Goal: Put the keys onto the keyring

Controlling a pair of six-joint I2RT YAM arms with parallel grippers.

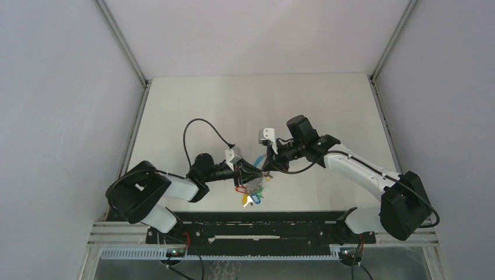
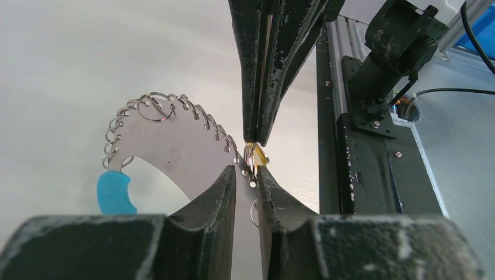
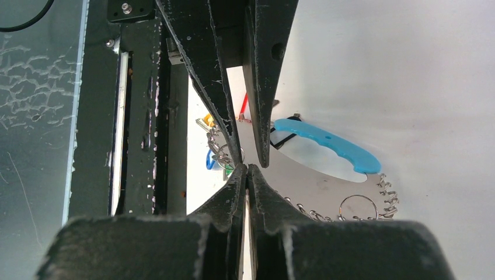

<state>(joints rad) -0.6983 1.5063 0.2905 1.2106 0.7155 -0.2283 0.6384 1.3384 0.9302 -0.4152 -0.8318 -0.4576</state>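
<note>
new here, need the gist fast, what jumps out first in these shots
The left gripper and the shut right gripper meet tip to tip over the middle of the table, almost touching. At that spot is the keyring, a grey plate edged with wire rings, with a bright blue band at one end and coloured tags nearby.
</note>
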